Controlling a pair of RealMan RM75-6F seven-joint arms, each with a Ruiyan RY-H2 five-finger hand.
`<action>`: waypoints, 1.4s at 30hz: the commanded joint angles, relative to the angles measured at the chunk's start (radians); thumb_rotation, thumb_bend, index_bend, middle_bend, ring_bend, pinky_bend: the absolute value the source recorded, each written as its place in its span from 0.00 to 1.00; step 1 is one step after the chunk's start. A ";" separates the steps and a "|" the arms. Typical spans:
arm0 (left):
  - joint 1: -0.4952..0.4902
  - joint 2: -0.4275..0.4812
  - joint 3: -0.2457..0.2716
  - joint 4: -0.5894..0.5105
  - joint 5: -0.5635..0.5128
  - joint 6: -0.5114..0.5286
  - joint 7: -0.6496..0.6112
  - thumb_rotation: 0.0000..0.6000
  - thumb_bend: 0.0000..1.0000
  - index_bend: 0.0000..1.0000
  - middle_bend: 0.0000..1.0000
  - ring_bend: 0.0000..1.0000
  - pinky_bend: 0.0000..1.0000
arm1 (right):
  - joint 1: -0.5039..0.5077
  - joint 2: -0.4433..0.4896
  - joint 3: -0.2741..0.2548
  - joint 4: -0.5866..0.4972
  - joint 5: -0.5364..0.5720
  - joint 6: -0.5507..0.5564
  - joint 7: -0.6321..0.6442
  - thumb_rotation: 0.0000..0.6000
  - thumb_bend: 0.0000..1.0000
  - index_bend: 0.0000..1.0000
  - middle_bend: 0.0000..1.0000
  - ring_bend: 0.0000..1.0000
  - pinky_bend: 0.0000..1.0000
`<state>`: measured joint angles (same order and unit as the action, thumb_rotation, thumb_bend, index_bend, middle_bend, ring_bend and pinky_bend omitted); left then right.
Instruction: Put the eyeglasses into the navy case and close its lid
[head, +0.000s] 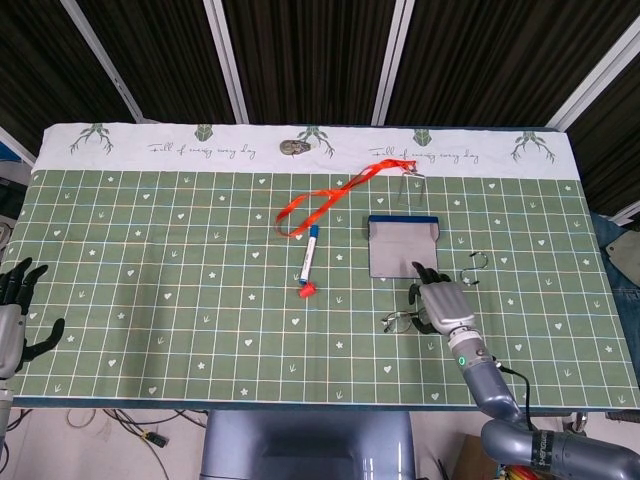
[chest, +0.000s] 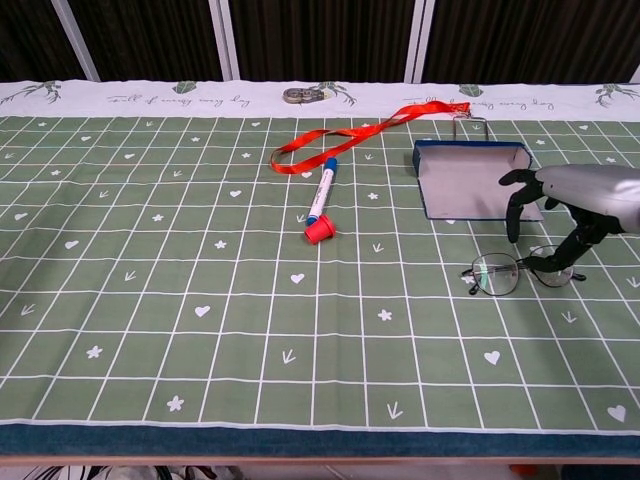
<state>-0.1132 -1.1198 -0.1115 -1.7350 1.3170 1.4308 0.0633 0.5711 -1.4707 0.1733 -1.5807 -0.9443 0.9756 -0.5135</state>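
Note:
The wire-framed eyeglasses (head: 399, 321) (chest: 496, 275) lie folded on the green cloth, just in front of the navy case (head: 402, 247) (chest: 468, 180). The case lies open, its grey inside facing up. My right hand (head: 441, 304) (chest: 580, 192) hovers over the right half of the glasses with fingers apart and pointing down; the thumb reaches the frame near the right lens. It covers that lens in the head view. My left hand (head: 16, 312) hovers open at the table's left edge, far from everything, and only the head view shows it.
A blue marker with a red cap (head: 309, 262) (chest: 322, 203) lies left of the case. A red lanyard (head: 335, 194) (chest: 368, 129) runs behind it to a metal clip (head: 411, 181) (chest: 471, 121). An S-shaped metal hook sits right of the case; a small padlock (head: 294, 148) (chest: 300, 95) lies far back.

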 joint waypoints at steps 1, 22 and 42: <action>0.000 0.000 0.000 0.000 -0.001 0.000 0.001 1.00 0.35 0.09 0.00 0.00 0.00 | 0.002 -0.007 -0.006 0.008 0.005 0.004 -0.002 1.00 0.40 0.48 0.00 0.12 0.20; -0.001 -0.003 -0.002 0.000 -0.008 0.001 0.009 1.00 0.35 0.09 0.00 0.00 0.00 | 0.023 -0.033 -0.029 0.064 0.033 -0.019 0.033 1.00 0.45 0.53 0.00 0.12 0.20; -0.001 -0.003 -0.002 -0.001 -0.005 0.002 0.005 1.00 0.35 0.09 0.00 0.00 0.00 | 0.042 -0.046 -0.023 0.074 0.031 -0.025 0.070 1.00 0.51 0.64 0.01 0.13 0.20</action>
<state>-0.1139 -1.1227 -0.1135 -1.7362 1.3118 1.4333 0.0681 0.6122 -1.5168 0.1497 -1.5069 -0.9135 0.9506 -0.4441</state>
